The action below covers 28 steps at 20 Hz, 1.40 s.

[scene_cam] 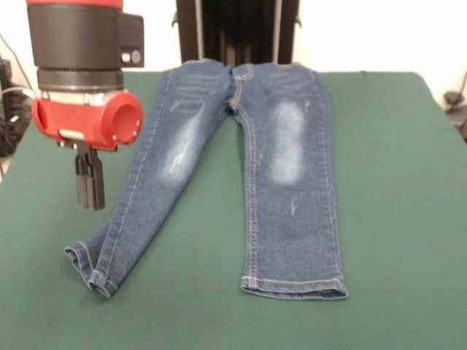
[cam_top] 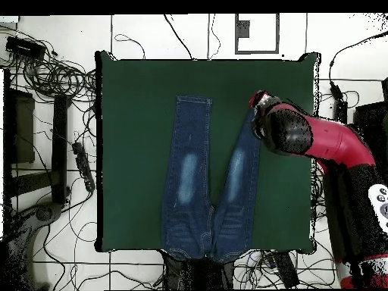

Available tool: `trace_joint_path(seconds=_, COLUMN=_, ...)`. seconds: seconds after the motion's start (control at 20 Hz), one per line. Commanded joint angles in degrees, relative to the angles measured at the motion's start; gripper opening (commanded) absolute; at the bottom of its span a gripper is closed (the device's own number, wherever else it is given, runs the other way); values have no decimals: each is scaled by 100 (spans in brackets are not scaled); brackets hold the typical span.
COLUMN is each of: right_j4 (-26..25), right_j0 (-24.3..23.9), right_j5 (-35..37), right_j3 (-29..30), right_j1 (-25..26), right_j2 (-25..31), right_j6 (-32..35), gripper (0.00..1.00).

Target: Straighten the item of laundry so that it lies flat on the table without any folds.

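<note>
A pair of blue jeans (scene_cam: 248, 160) with pale faded patches lies on the dark green table (scene_cam: 394, 160), waist at the far edge. In the front view its right leg lies flat and straight. Its left leg slants out to the left, looks narrower, and is doubled over at the hem (scene_cam: 91, 266). My gripper (scene_cam: 90, 205) hangs just left of that leg, above the cloth, fingers together and holding nothing. In the overhead view the jeans (cam_top: 193, 189) show on the table (cam_top: 136, 114), and the red arm (cam_top: 292, 132) covers the gripper and that leg's end.
The robot's black pedestal (scene_cam: 237, 29) stands at the table's far edge behind the waistband. Cables (cam_top: 57, 76) and dark equipment (cam_top: 23, 129) lie on the floor around the table. Green cloth shows on both sides of the jeans.
</note>
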Motion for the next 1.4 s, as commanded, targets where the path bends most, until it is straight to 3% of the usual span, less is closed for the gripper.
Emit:
trace_joint_path(seconds=0.05, right_j4=-261, right_j0=149, right_j5=-131, right_j3=597, right_j1=614, right_j2=174, right_j6=-172, gripper=0)
trace_joint_path(seconds=0.1, right_j4=-315, right_j0=183, right_j5=-125, right_j3=574, right_j1=607, right_j2=144, right_j6=-119, gripper=100)
trace_joint_path(seconds=0.9, right_j4=-351, right_j0=414, right_j5=-365, right_j3=431, right_j1=670, right_j2=-82, right_j6=232, gripper=100)
trace_joint_path(seconds=1.4, right_j4=-267, right_j0=346, right_j5=-193, right_j3=-23, right_j1=947, right_j2=75, right_j6=-22, gripper=100)
